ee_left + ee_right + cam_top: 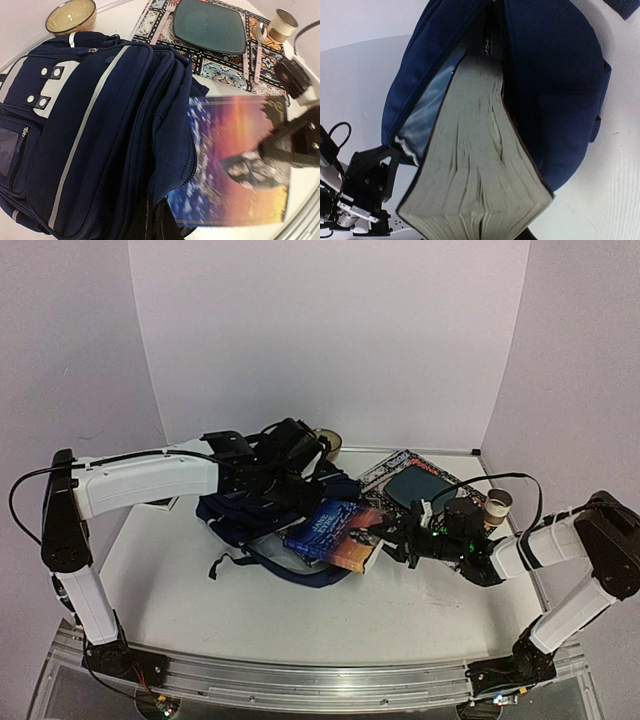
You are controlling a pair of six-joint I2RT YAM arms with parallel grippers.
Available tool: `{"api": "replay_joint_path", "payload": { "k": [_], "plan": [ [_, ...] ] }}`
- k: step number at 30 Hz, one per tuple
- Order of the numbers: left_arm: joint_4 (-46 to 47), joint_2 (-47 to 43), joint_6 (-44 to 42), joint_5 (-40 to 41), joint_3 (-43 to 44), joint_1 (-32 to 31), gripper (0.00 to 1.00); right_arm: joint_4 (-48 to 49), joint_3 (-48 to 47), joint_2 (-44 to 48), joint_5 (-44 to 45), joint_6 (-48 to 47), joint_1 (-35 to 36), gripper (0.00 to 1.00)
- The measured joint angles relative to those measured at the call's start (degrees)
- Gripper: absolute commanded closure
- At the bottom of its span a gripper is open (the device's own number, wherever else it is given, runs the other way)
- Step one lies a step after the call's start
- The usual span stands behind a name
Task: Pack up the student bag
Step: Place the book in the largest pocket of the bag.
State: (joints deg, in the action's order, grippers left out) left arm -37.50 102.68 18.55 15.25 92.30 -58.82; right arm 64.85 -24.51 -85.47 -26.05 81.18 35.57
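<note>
Book (480, 165) fills the right wrist view, page edge toward me: thick, stiff, probably heavy. Right gripper (388, 533) is clamped on its near end, jaws part-way apart over the thickness. The book's far end sits inside the mouth of the bag (560, 80). The bag lies on its side on the bench (400, 620), left of centre, mouth toward the right arm. Left gripper (155, 222) is closed tight, pinching the rim fabric by the zip and holding the mouth up.

Handling note: the bag is soft cloth with no frame, so I expect it to sag and slide rather than resist a push. Best hold is the zip rim or the top handle, not a flat panel. The glossy cover could slip in the jaws, and the book's corner may snag the lining.
</note>
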Motion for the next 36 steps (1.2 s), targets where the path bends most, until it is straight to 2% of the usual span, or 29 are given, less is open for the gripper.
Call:
{"api": "replay_joint_path", "payload": {
  "k": [12,22,25,31,36],
  "plan": [
    [0.3,-2.5,1.0,-7.5,-0.7,0.2,1.0,2.5,-10.2,-13.4,4.7,2.8,1.0,1.0],
    [2.7,-3.8,1.1,-11.6,-2.8,0.6,1.0,1.9,-19.4,-20.9,10.7,1.5,5.1,1.0],
    [4.4,-4.2,1.3,-12.6,-4.1,0.6,1.0,-0.7,-22.9,-22.7,12.6,0.2,6.3,0.91],
    [6.7,-6.5,2.3,-11.7,-7.5,0.6,1.0,-5.2,-25.9,-24.2,14.8,-3.7,7.8,0.59],
    [8.2,-8.3,3.2,-9.8,-10.1,0.3,1.0,-11.0,-25.9,-22.9,14.6,-8.4,8.4,0.48]
  ]
}}
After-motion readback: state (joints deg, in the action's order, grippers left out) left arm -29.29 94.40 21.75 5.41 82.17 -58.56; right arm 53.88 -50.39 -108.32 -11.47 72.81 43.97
